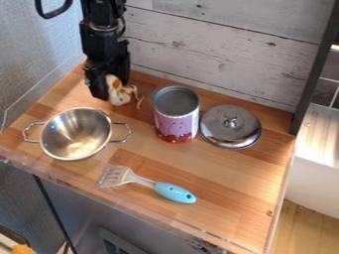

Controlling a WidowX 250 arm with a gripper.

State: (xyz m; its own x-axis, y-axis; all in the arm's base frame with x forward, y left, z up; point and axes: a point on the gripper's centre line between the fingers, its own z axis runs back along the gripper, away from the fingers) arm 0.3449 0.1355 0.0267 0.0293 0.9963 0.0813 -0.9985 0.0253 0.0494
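At the upper left, my black gripper [106,89] hangs down over the wooden counter near the back wall. Right against its right side is a small white and orange-brown soft-looking object [120,93] with a thin string-like part; whether it is held cannot be made out. In front of the gripper stands a steel bowl [76,134] with two wire handles, its inside bare. A purple and red tin can [177,115] stands upright to the right of the soft object.
A round metal lid [230,126] with a knob lies right of the can. Nearer the front edge lies a slotted spatula [173,192] with a light blue handle. A whitewashed plank wall [225,54] bounds the counter [232,171] at the back, and a dark upright post [316,69] stands at its right.
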